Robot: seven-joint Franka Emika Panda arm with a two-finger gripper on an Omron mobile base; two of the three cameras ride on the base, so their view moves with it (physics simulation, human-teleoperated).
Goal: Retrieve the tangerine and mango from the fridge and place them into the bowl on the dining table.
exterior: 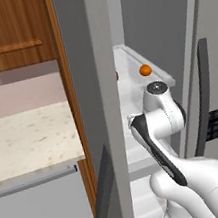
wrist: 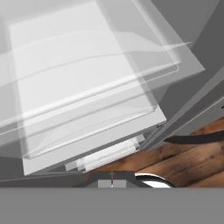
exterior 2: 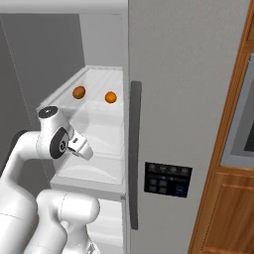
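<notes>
Wooden cabinets (exterior: 11, 32), beige speckled counter (exterior: 25, 141), wood floor (wrist: 183, 164).

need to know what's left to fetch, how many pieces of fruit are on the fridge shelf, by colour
Small round orange fruits on the clear shelf of the tall light-grey fridge: 2, a left one and a right one, lying apart.
Fruits of any other colour: 0.
Total: 2.
Which one is the tangerine and which the mango is too small to tell.
</notes>
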